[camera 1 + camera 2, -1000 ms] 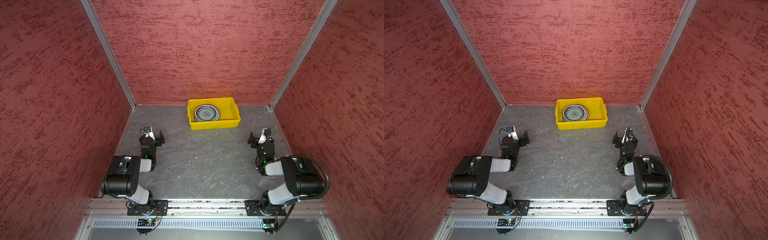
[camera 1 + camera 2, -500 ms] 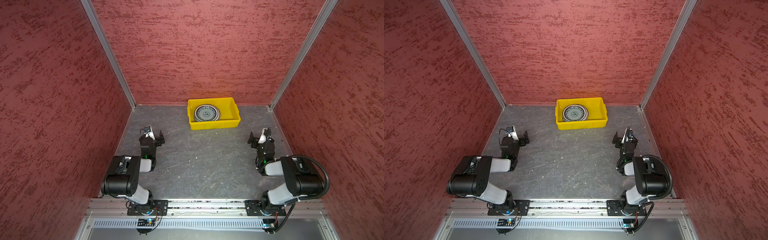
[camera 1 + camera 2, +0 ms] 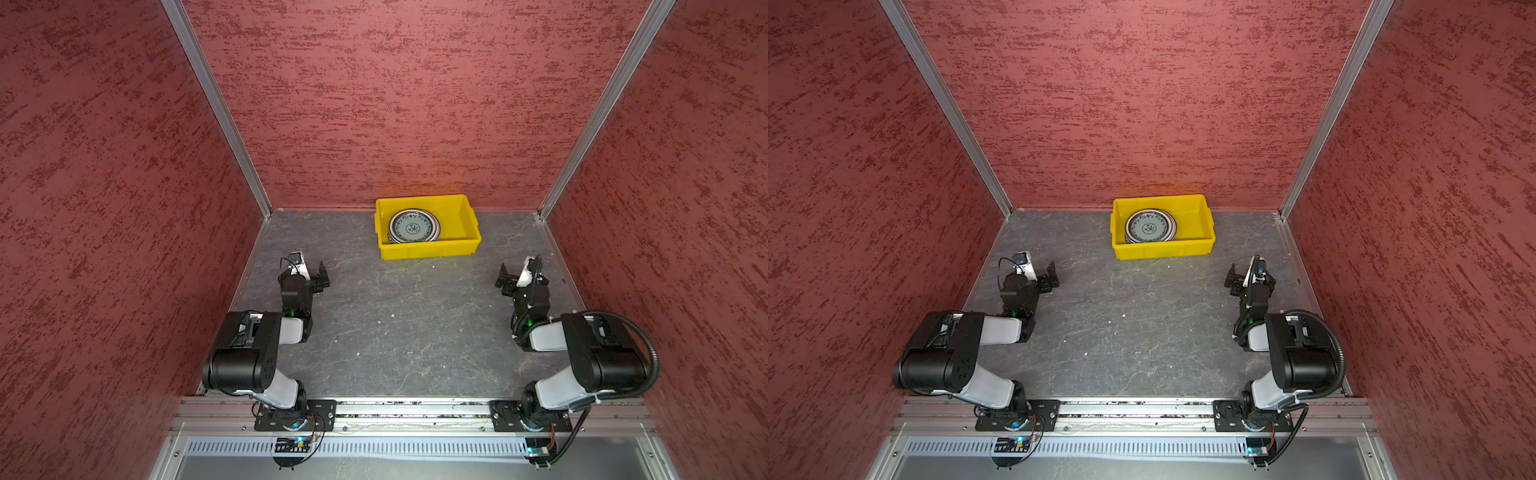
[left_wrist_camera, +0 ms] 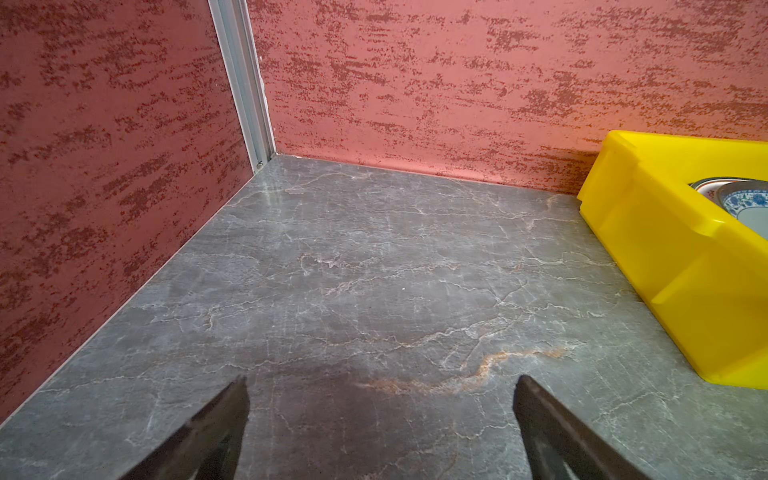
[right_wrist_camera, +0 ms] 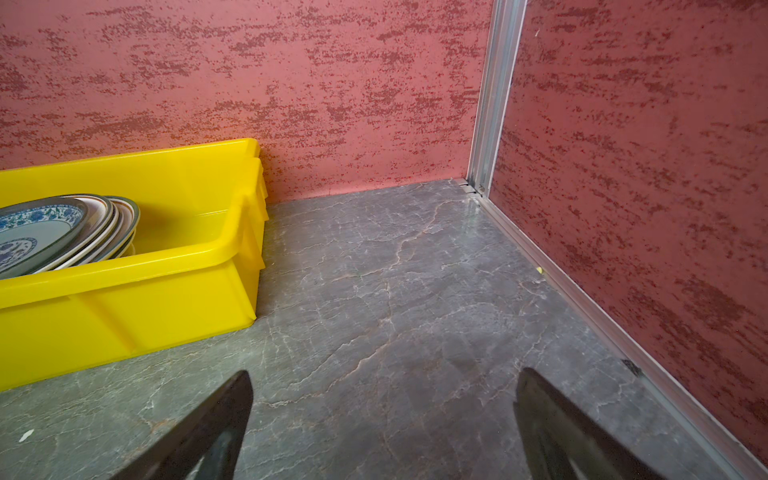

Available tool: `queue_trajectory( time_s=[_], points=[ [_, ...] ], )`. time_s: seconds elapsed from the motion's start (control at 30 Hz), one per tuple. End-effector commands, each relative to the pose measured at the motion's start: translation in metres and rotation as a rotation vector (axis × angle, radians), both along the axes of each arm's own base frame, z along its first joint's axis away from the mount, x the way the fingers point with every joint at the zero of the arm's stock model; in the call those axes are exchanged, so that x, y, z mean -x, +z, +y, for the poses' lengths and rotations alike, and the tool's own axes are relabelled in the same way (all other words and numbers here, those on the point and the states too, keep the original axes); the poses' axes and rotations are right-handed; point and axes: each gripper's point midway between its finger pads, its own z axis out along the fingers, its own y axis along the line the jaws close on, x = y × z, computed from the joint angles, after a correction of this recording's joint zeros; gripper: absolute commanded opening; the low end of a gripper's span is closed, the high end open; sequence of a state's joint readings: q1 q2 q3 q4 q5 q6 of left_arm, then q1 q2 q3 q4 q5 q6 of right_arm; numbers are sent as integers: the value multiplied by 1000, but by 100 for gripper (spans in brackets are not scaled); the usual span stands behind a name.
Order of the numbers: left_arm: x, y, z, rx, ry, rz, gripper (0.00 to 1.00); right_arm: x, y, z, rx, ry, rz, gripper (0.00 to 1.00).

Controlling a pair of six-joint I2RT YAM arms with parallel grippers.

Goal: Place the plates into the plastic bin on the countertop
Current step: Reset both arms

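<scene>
While the plates [image 3: 414,226] lie stacked in the left half of the yellow plastic bin [image 3: 428,250] at the far edge of the grey veined surface [image 3: 415,332], the left pincer [image 4: 380,382] and right pincer [image 5: 384,376] hang spread wide and empty, low over it, well apart from the bin on either side. Textured red walls [image 3: 395,104] close in the scene on three sides.

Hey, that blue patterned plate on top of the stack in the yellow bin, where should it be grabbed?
Probably pinch the blue patterned plate at its rim on the side facing the empty half of the yellow bin, coming down from above. The stack sits close to the opposite wall, leaving little room there, while this rim edge lies exposed.
</scene>
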State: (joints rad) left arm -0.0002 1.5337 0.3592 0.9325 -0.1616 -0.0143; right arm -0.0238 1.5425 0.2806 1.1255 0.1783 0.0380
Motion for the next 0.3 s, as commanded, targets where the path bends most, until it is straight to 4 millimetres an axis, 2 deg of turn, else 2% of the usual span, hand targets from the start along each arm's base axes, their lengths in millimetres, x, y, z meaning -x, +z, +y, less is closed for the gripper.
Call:
queue_trajectory(
  time_s=[0.0,0.27],
  points=[
    [-1,0,-2,10,-5,0,99,-1,7,1,2,11,-33,99],
    [0,1,-3,-4,2,-6,99,-1,7,1,3,10,-32,99]
  ],
)
